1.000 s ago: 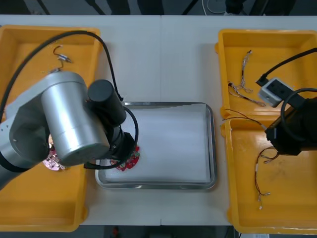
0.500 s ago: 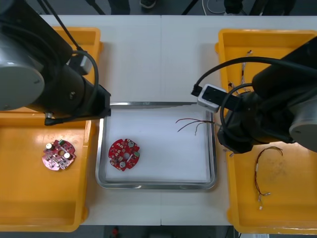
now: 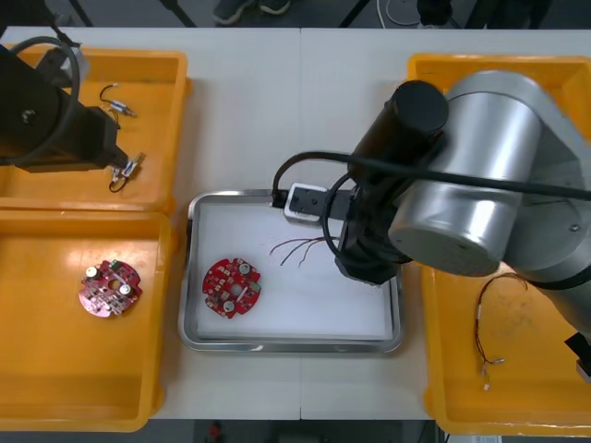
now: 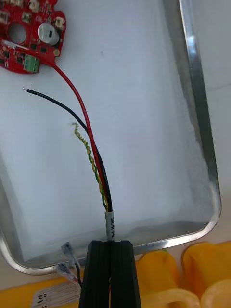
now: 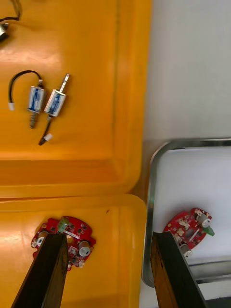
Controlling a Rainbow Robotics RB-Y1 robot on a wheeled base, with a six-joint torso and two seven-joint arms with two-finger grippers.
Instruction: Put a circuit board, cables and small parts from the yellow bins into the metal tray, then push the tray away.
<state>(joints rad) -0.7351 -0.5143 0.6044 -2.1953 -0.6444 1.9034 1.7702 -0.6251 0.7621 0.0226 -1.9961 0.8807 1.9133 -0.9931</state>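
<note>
Brushed metal rim, white matte floor: the metal tray (image 3: 286,346) sits at the centre of the front view, between the yellow bins (image 3: 83,378). Item one, a round red circuit board (image 3: 232,288), lies flat in the tray's lower left; done. Item two, a cable bundle (image 3: 297,247), reaches over the tray's middle from under my right arm and is not yet let go; in progress, by my reading. Item three, small metal parts (image 3: 126,168), lie in the upper-left bin beside my left arm; none are in the tray; outstanding, as is the push. A second board (image 3: 109,288) rests in the lower-left bin; another cable (image 3: 488,318) curls in the lower-right bin.

Right wrist view: my right gripper (image 4: 110,243) is closed tight on the bundle's sleeved end, fingers all but meeting; thin, limp strands fan out over the white floor, one red, one black, one yellow-green twist; the red tip reaches the board's green connector, contact I cannot confirm.

Left wrist view: my left gripper (image 5: 108,236) stands wide apart and holds nothing; it hovers over the upper-left bin; the parts, small shiny cylinders with black leads, lie well beyond the fingers on glossy plastic.
</note>
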